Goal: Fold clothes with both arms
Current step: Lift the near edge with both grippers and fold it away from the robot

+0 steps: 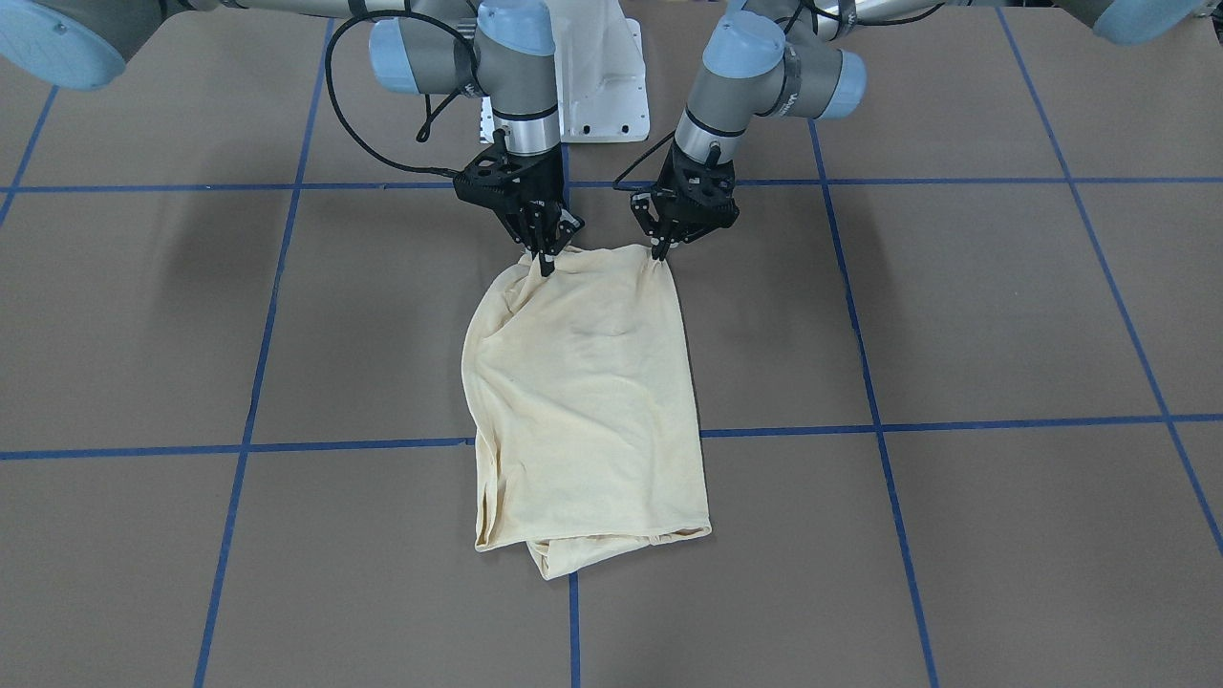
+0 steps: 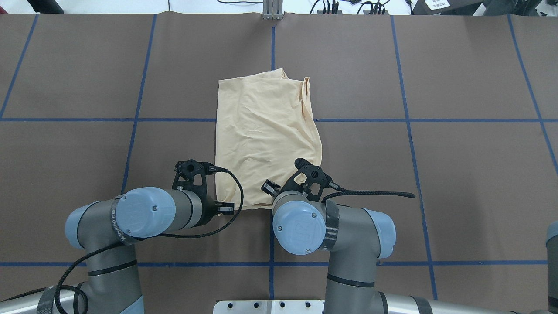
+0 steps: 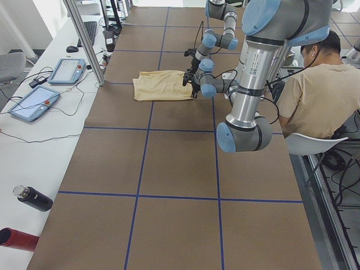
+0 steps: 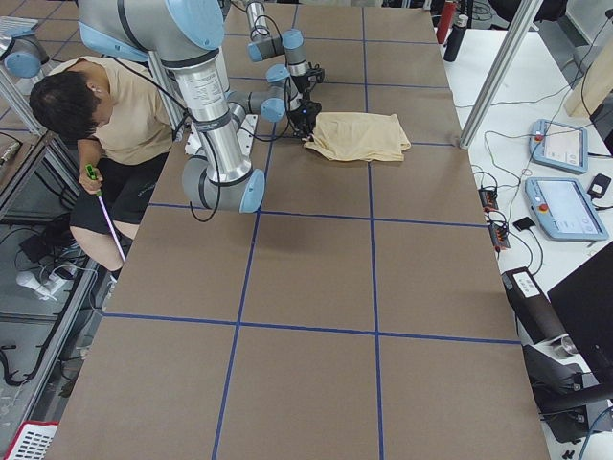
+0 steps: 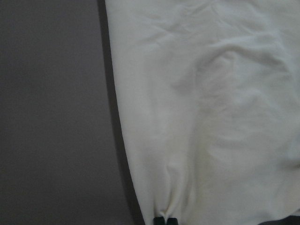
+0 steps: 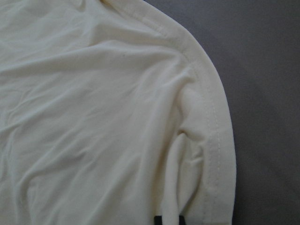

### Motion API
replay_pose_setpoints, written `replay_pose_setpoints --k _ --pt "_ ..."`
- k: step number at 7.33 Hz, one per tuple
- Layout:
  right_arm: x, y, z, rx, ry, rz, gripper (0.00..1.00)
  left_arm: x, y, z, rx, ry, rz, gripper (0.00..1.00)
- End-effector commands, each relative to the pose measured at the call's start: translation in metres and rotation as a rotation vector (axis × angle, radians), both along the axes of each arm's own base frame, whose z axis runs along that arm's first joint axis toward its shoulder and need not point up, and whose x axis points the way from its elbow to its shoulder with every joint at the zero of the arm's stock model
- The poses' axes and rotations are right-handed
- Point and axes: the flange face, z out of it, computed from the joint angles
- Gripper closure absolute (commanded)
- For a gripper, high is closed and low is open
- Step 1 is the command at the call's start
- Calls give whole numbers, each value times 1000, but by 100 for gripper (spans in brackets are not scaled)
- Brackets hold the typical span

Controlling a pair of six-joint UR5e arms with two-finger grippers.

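Two arms: left arm and right arm, grey-and-silver jointed tubes with light blue caps and looping black cables. Both are tipped down over the near edge of the cloth.
Left claw: clenched tight on one near corner of the T-shirt. In the wrist view the black tips pinch the fabric into a little pucker.
Right claw: clenched too, locked on the other near corner. The cloth bunches into soft folds right at the tips.
T-shirt material: thin, pale cream-yellow knit, matte and softly wrinkled. A stitched seam curves round its edge by the right claw.
T-shirt shape: folded into a rough rectangle with one side bulging outward, lying flat on the desk except where the claws grip it.
Long axis: runs straight away from the robot, near edge at the claws, far edge out toward mid-desk.
Far end: squared off, with a lower layer poking out past the top one.
Desk: flat brown matte sheet, marked into big squares by blue tape.
Beyond: grey handheld screens with cables lie on a white strip alongside the far edge.
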Motion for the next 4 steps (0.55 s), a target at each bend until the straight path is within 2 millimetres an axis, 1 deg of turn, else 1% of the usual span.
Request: replay_pose_setpoints --k 1,2,3,4 --pt "49 10 -2 11 -49 -1 100 -35 10 -36 22 71 -1 100" --pt "71 38 -17 13 -58 -36 100 -59 26 -63 8 86 35 100" --pt "97 71 -46 10 -67 -82 100 -91 40 -93 -4 99 61 100" --pt "125 103 -67 6 -66 -130 100 -113 61 -114 -30 105 78 100"
